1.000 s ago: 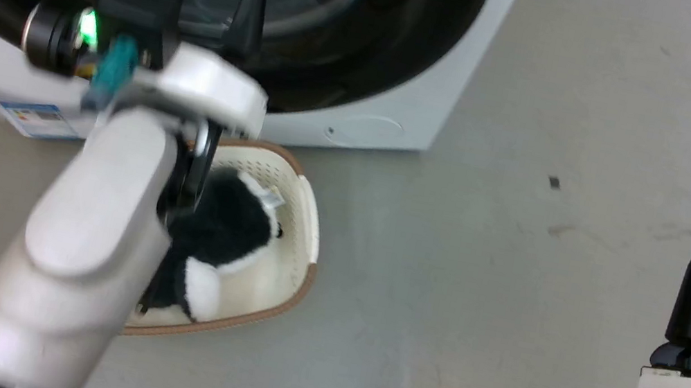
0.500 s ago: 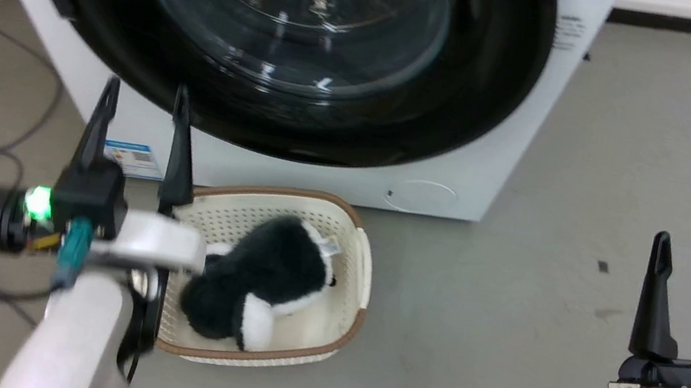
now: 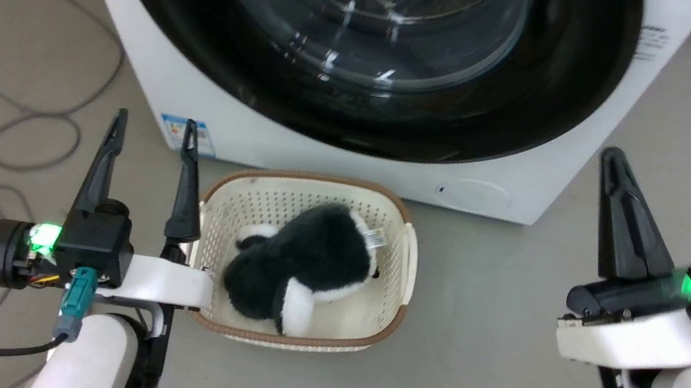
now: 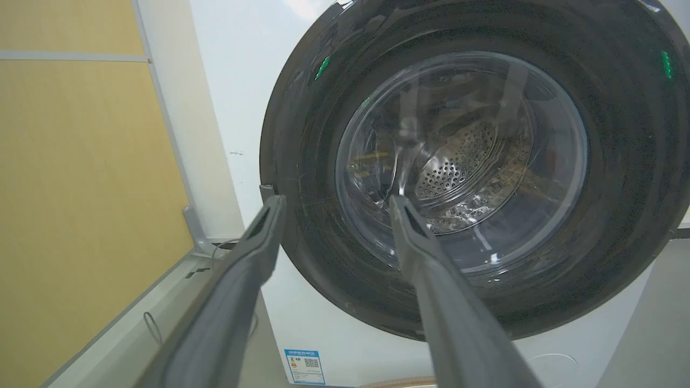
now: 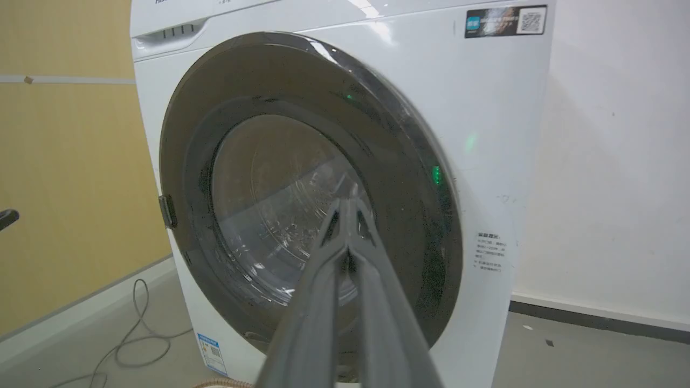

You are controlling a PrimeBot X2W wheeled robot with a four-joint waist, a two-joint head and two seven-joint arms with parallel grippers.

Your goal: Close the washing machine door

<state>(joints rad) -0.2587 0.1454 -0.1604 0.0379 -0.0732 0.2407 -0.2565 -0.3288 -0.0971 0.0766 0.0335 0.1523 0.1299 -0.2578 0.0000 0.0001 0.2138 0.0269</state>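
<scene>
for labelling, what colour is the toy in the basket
Plush toy: black and white, head view best.

White front-loading washer (image 3: 296,152); round door (image 3: 366,29), glossy black rim, bulging clear glass centre, apparently shut flush against front.

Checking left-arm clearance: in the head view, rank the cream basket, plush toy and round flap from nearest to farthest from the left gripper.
1. The cream basket, its rim just right of the left gripper.
2. The plush toy, lying in that basket.
3. The round flap, low on the washing machine, far right.
</scene>
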